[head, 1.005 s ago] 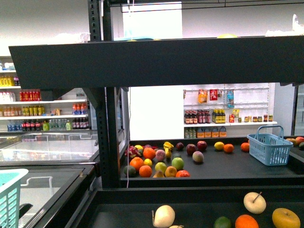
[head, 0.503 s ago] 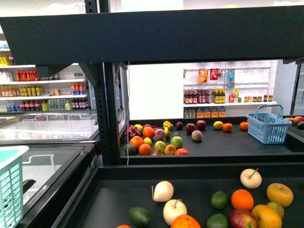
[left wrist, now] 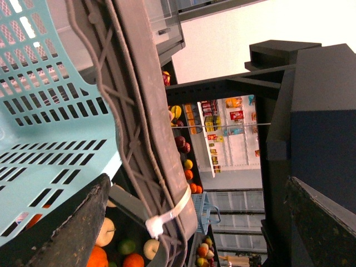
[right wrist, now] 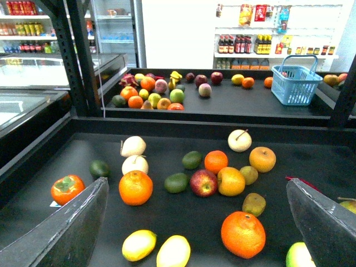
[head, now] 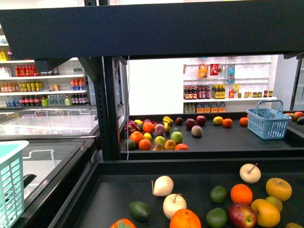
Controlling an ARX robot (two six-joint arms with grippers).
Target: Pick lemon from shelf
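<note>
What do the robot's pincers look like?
The right pincer has two flat, wedge-shaped fingers, dark grey with pale, scuffed speckles. The left pincer has matching fingers. Of the arms themselves, part of one shows.

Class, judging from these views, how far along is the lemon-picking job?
Done: the right gripper hovers over the matt-black display shelf. In hand: nothing; its jaws stand open. Left: two small bright-yellow oval lemons lie untouched on that shelf; one needs reaching, grasping, lifting.

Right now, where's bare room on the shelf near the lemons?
Bare patch bordered by the lemons, red apple and big orange; another strip between the white pear and the back rim of the shelf. Crowded around the apple.
</note>
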